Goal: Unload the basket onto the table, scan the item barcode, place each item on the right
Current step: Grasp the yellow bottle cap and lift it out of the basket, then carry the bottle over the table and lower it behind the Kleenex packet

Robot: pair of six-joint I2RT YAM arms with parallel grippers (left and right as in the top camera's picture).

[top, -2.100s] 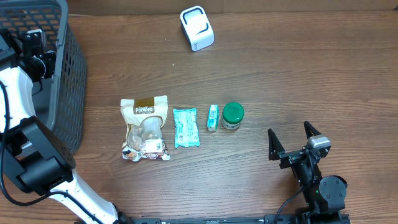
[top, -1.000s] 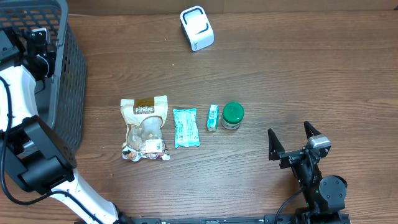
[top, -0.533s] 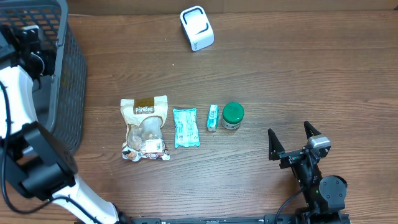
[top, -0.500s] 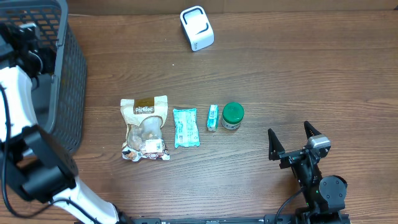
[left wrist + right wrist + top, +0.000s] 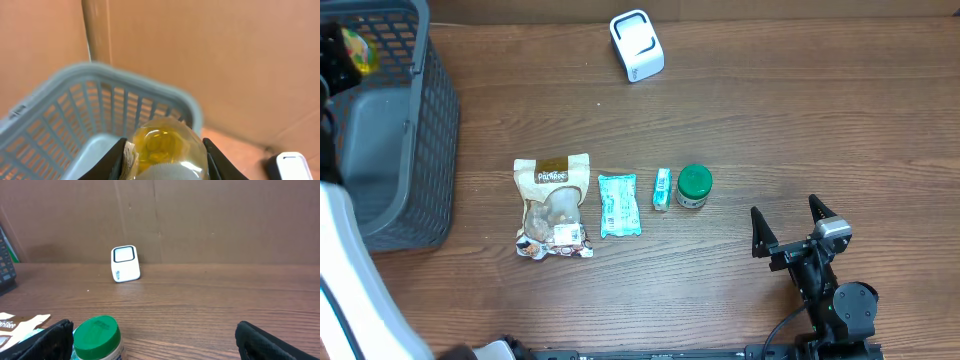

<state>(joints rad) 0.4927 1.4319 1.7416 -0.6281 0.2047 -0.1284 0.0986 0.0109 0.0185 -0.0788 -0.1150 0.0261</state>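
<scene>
since the earlier frames the left gripper point(image 5: 165, 162) had risen from the grey plastic mesh basket point(image 5: 60, 117), jaws closed part way on a round yellow item in glossy clear wrap point(image 5: 161, 142), now above the basket. it looked light, soft and slippery, best held across its middle; the right gripper point(image 5: 155, 340) stood wide open, empty.

1. Left arm point(image 5: 345, 260): its white link runs along the left edge of the overhead view and reaches toward the far left corner.
2. Left claw point(image 5: 164, 159): jaws partly closed, with both fingers point(image 5: 116, 161) pressed against the sides of a yellow item point(image 5: 162, 142).
3. Right arm point(image 5: 840, 305): folded low at the near right of the table.
4. Right claw point(image 5: 786, 215): jaws spread wide with nothing between them, pointing toward the far side.
</scene>
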